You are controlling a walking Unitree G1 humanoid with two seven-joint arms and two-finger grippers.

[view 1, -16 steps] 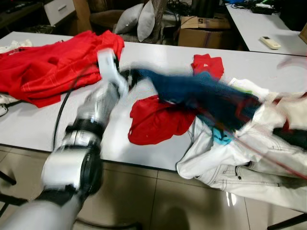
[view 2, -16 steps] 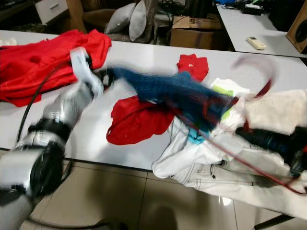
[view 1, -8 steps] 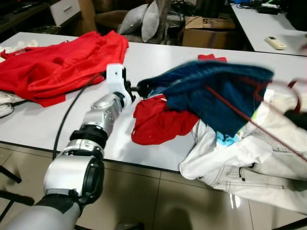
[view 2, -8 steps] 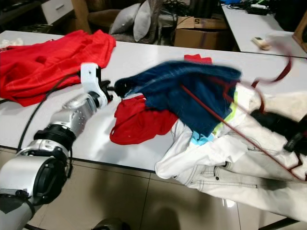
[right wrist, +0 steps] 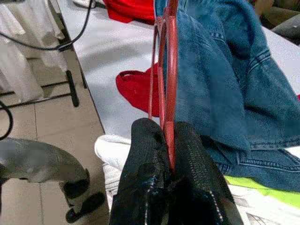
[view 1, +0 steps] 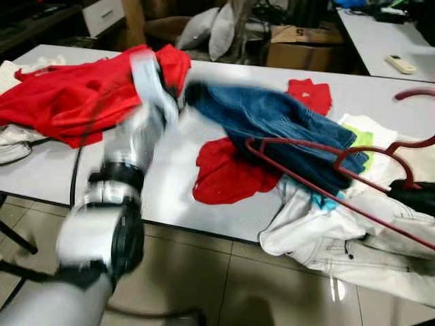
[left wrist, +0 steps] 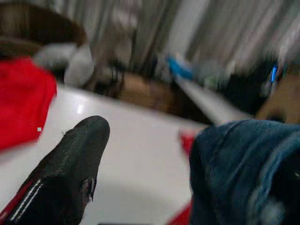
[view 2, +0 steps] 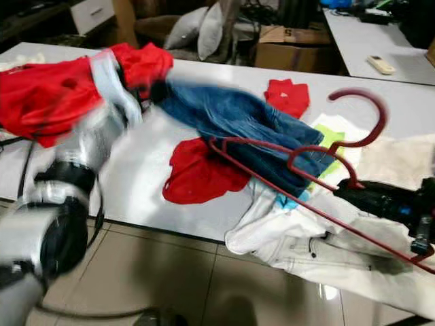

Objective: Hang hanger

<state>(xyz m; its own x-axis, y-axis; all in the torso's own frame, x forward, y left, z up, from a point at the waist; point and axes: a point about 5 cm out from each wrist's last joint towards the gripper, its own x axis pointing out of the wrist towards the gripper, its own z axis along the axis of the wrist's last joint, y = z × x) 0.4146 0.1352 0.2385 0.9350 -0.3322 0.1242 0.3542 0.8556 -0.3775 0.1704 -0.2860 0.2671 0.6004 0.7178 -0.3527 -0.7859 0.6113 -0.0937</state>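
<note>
Nearest item: white trousers (view 2: 319,251), heaped at the front edge of the counter (view 2: 146,170) at about 5 o'clock, partly overhanging the tiled floor. Right pincer (right wrist: 166,154): clenched on the upper frame of the red hanger (view 2: 309,166), near the hook, the rod passing between its two black fingers; in the right eye view it sits at 3 o'clock, low by the trousers. Red hanger: held tilted just above the clothes, hook up toward 1 o'clock, long bar running from the counter's middle down to 4 o'clock. Blue jeans (view 2: 238,122): lying across the middle of the counter with one end under the hanger's frame, not yet threaded through it; the other end is raised at 11 o'clock. Left pincer (view 1: 185,94): blurred, open, that raised end of the jeans hooked over one finger in the left wrist view. Small red garment (view 2: 197,170): flat under the jeans, at centre. Large red garment (view 1: 75,95): spread at 10 o'clock. Farther off: cardboard box (view 2: 292,47) and cushions (view 2: 204,27) at 12 o'clock. Step in hand, by judgement: getting the jeans onto the hanger, hanging still to come. Next move calls for feeding the denim over the bar while the right grip holds firm.
</note>
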